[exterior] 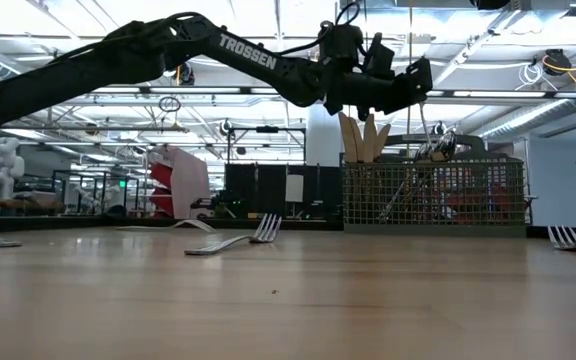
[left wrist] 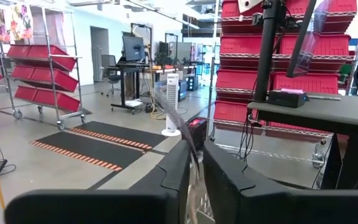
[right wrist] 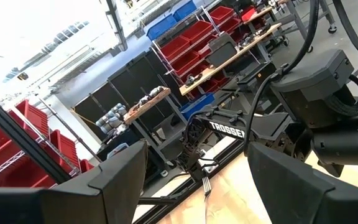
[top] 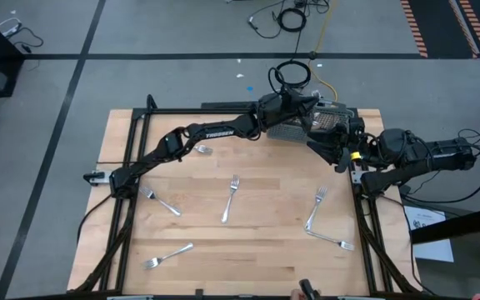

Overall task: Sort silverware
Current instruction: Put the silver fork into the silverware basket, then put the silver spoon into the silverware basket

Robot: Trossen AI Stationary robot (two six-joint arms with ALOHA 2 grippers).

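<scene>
From above, the left gripper (top: 313, 102) reaches over the caddy (top: 294, 129) at the table's back edge, while six forks (top: 230, 198) lie scattered on the wood nearer the front, and the right gripper (top: 350, 157) waits beside the caddy. From table level, the left gripper hangs just above the caddy's top. Its wrist camera shows a thin utensil (left wrist: 191, 168) clamped between nearly closed fingers, long axis running away from the wrist; the right gripper's fingers stand wide apart, empty.

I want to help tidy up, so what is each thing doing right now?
Left tool: above the caddy, closed on a slim silver piece.
Right tool: open, empty, waiting by the table's right edge.
caddy: upright, already holding cutlery.
forks: six, lying flat on the table, not yet sorted.
</scene>
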